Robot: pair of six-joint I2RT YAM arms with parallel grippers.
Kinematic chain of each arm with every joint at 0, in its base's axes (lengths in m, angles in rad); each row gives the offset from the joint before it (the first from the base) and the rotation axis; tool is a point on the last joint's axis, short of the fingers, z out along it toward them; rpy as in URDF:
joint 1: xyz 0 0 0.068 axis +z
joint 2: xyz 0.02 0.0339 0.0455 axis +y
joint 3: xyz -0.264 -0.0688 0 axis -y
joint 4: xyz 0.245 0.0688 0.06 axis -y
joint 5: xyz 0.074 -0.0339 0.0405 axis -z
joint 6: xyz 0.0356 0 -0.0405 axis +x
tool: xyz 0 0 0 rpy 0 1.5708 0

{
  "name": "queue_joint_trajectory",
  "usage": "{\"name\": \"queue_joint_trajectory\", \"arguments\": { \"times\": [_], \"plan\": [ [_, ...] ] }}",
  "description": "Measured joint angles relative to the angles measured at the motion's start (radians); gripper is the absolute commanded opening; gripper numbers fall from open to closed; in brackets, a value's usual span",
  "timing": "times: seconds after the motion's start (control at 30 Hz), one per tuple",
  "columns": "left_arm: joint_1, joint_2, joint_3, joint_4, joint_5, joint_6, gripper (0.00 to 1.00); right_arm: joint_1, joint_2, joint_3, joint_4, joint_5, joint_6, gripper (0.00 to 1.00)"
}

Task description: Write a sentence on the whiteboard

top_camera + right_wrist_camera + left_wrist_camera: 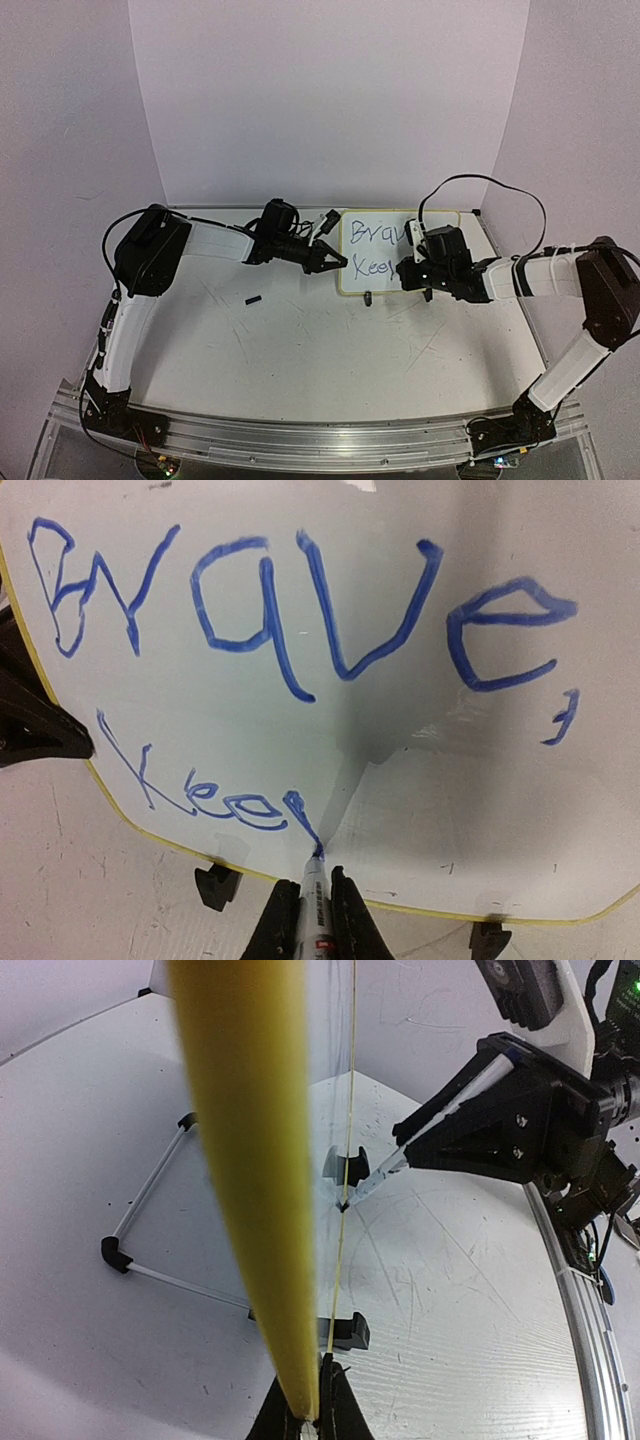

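Note:
The whiteboard (pixel 385 250) with its cream-yellow rim stands at the back of the table, right of the middle, on two black clip feet (pixel 217 885). It reads "Brave," and below that "Keep" in blue. My left gripper (pixel 335 262) is shut on the board's left edge; in the left wrist view (pixel 312 1400) the rim (pixel 250 1160) runs up edge-on from the jaws. My right gripper (pixel 415 272) is shut on a marker (pixel 316 905) in the right wrist view (pixel 316 885). The marker's blue tip touches the board at the tail of the "p", near the lower rim.
A small black piece (pixel 253 299), perhaps a cap, lies on the tabletop left of centre. A thin metal frame with black corners (pixel 150 1220) lies behind the board. The back wall and side walls close in the table. The right arm's cable (pixel 480 185) loops above the board.

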Motion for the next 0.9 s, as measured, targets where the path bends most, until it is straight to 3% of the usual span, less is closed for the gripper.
{"name": "queue_joint_trajectory", "arguments": {
  "times": [0.33, 0.57, 0.9],
  "plan": [
    [0.000, 0.000, 0.000, 0.000, 0.000, 0.002, 0.00, 0.004, 0.038, -0.012, 0.000, -0.033, 0.015, 0.00],
    [0.000, 0.000, 0.002, -0.001, 0.001, 0.007, 0.00, 0.005, -0.069, -0.008, 0.003, -0.040, 0.010, 0.00],
    [0.000, 0.000, 0.004, -0.005, 0.000, 0.022, 0.00, 0.005, -0.058, 0.050, 0.004, -0.015, -0.010, 0.00]
  ]
}}
